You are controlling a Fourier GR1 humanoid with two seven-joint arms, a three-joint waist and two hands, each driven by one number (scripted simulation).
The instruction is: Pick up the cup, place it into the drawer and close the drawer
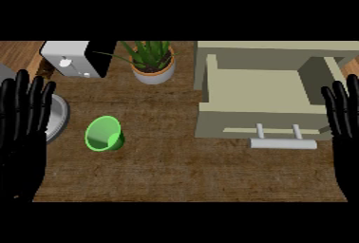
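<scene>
Leftward, grey rim (behind left hand)

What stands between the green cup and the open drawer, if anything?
Nothing visible does. Only bare counter lies between the cup and the drawer. The potted plant stands farther back, off that path. The cup would still have to go over the drawer's side wall.

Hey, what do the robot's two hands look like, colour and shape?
The left hand and right hand are both plain black, each with long, slim fingers above a broader palm. They look alike, as mirror images. No cables, markings or sleeves show on either.
</scene>
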